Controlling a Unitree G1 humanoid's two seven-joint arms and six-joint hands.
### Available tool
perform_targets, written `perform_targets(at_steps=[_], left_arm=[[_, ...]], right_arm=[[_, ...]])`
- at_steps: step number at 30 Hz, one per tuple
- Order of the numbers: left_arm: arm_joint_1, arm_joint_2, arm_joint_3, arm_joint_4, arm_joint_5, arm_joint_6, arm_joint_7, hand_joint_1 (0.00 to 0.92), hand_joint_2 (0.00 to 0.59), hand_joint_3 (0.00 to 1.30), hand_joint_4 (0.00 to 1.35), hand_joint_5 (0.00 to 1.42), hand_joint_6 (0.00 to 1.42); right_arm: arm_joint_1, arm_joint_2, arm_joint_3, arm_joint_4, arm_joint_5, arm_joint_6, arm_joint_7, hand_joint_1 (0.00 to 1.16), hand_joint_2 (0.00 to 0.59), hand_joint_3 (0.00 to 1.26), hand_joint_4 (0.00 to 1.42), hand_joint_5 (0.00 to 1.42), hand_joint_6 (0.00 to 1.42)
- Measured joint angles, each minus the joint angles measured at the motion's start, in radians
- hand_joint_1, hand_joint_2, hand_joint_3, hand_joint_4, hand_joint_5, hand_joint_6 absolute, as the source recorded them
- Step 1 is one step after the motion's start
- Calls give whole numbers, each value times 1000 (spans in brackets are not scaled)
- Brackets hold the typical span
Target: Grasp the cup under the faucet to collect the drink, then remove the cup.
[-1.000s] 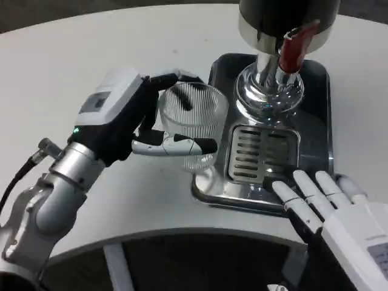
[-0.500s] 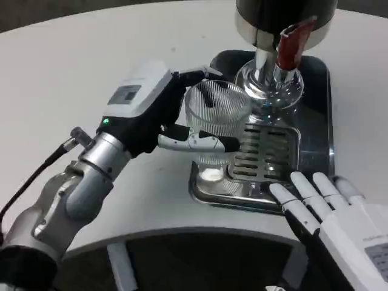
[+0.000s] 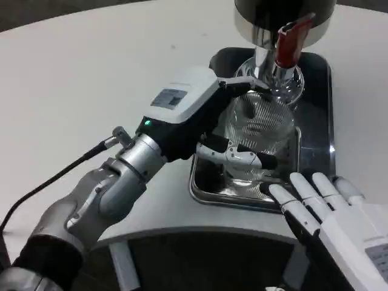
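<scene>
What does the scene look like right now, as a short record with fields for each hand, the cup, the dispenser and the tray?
left hand: holds the ribbed clear cup, fingers wrapped around it
right hand: holds nothing, fingers spread, at the tray's near edge
cup: upright, over the drip grate, near the faucet
dispenser: dark body, red tap lever
tray: dark metal, on the white table
</scene>
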Motion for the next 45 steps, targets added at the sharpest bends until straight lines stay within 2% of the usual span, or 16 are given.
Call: perform_targets(at_steps=[6,11,17,20,26,32,40,45], left_arm=[[-16,-2,-29,5,19,1,27,491,45,898,999,1211,1424],[-19,-3,-31,5,40,13,46,481,49,839,921,1142,1422],[-20,-4,-33,5,52,29,65,484,58,806,884,1095,1422],[-20,-7,-39,5,57,38,81,473,66,759,788,1030,1389],[-22,-13,-60,-1,82,42,107,461,96,674,695,938,1315],[-23,-21,-67,-1,82,43,107,449,122,609,622,872,1279],[-23,-19,-68,-7,87,46,108,417,140,567,549,781,1204],[-22,2,-68,-9,93,49,114,361,139,480,436,658,1079]], right_arm=[[0,0,-38,0,38,-17,3,490,433,114,12,0,1],[1,0,-87,0,72,-30,11,490,433,114,12,0,1],[1,0,-116,0,108,-34,29,490,433,114,12,0,1],[1,0,-132,0,117,-38,34,490,433,114,12,0,1],[0,0,-166,0,153,-53,41,490,433,114,12,0,1],[2,1,-180,0,179,-84,41,490,432,114,12,0,1],[-2,1,-197,0,180,-87,44,490,428,115,12,0,1],[-2,1,-196,0,181,-92,44,490,428,115,12,0,1]])
